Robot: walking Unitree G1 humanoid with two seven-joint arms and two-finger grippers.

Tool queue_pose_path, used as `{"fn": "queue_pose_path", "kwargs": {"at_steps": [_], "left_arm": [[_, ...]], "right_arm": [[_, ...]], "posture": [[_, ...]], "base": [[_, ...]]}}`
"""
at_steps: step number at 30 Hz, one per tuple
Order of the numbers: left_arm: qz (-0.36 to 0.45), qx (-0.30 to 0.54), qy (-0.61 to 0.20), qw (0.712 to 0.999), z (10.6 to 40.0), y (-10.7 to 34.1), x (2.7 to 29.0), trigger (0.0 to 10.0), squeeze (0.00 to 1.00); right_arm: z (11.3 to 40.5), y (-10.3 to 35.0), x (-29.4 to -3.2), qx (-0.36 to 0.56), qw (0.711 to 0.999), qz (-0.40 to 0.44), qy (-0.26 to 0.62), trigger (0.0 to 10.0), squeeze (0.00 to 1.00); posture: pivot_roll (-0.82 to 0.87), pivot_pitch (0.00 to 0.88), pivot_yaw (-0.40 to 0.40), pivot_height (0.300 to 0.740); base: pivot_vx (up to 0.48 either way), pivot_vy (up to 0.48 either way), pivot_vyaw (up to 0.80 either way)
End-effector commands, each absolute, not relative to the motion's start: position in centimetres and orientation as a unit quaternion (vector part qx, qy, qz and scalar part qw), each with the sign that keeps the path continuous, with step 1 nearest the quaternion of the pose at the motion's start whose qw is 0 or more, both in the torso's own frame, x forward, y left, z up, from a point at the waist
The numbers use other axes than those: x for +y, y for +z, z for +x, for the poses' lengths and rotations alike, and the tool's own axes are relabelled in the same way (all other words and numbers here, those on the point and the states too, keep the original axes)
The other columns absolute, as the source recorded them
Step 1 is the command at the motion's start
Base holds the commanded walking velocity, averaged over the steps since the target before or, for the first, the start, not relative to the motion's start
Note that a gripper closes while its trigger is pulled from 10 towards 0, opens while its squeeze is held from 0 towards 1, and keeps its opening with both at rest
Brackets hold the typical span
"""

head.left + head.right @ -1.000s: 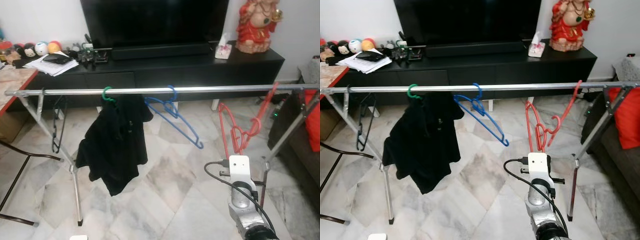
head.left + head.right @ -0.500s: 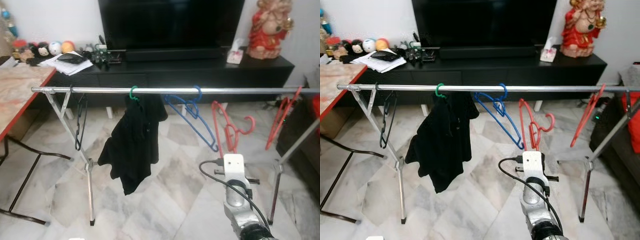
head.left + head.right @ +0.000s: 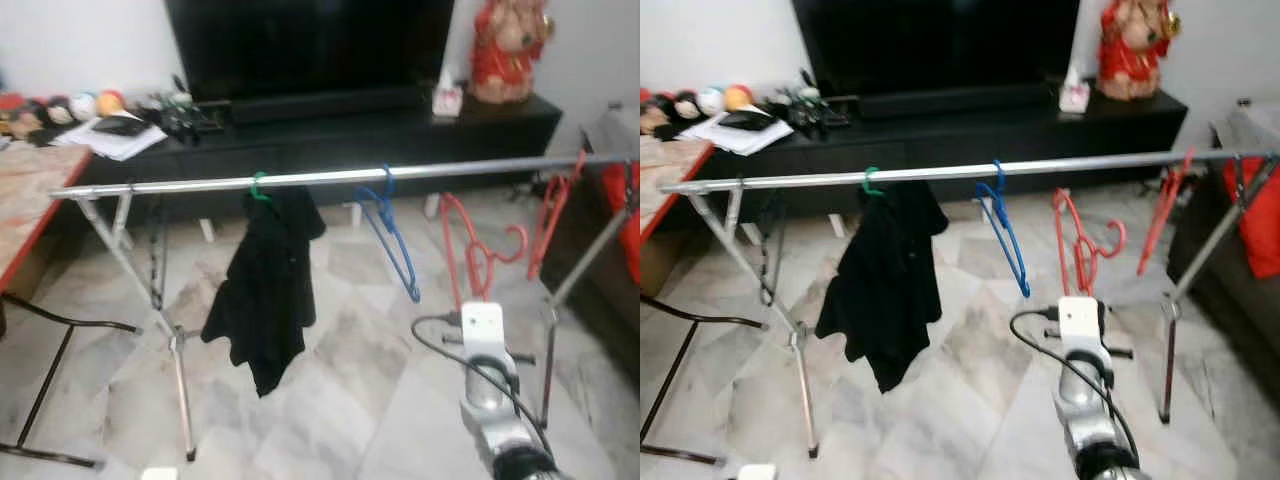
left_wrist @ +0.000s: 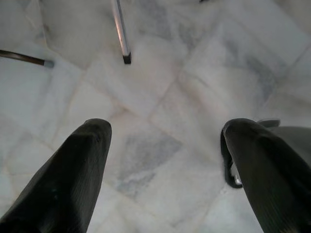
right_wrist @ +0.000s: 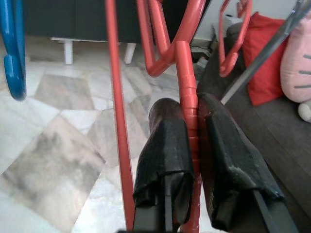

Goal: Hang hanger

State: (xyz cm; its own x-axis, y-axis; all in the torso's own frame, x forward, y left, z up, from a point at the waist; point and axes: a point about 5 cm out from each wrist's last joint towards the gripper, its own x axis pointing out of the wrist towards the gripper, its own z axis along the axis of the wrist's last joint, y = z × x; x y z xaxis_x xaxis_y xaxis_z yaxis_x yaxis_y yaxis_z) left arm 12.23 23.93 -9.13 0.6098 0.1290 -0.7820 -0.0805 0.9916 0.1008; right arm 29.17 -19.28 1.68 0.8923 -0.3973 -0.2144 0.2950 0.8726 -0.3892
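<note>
The right gripper (image 5: 192, 155) is clamped on a red hanger (image 3: 478, 262) held below the rail (image 3: 330, 177), its hook not yet over it; hanging is left. The left gripper (image 4: 165, 145) hangs idle, fingers apart.

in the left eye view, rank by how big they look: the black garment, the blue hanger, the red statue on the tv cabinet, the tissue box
1. black garment, clearly largest
2. blue hanger and red statue: look about alike; the statue stands farther back and its top is cut off, so no firm order
3. tissue box, smallest, also far back
</note>
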Motion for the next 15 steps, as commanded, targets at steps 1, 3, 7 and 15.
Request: {"fn": "queue_pose_path", "kwargs": {"at_steps": [1,3,7,15], "left_arm": [[0.016,0.446,0.048,0.893,12.11,-9.46,22.95,10.0,0.0],[0.016,0.447,0.048,0.893,12.1,-9.47,22.96,10.0,0.0],[0.017,0.447,0.048,0.893,12.03,-9.51,22.86,10.0,0.0],[0.017,0.446,0.043,0.894,12.2,-9.54,22.49,10.0,0.0]], "right_arm": [[29.55,2.33,-20.14,0.135,0.955,-0.178,-0.193,10.0,0.0],[29.55,2.33,-20.13,0.135,0.955,-0.178,-0.193,10.0,0.0],[29.56,2.33,-20.14,0.135,0.955,-0.177,-0.194,10.0,0.0],[29.6,2.37,-20.33,0.136,0.955,-0.175,-0.198,10.0,0.0]], "posture": [[-0.08,0.0,0.038,0.74],[-0.08,0.0,0.038,0.74],[-0.08,0.0,0.037,0.74],[-0.08,0.0,0.039,0.74]], "base": [[0.0,0.0,0.0],[0.0,0.0,0.0],[0.0,0.0,0.0],[0.0,0.0,0.0]]}}
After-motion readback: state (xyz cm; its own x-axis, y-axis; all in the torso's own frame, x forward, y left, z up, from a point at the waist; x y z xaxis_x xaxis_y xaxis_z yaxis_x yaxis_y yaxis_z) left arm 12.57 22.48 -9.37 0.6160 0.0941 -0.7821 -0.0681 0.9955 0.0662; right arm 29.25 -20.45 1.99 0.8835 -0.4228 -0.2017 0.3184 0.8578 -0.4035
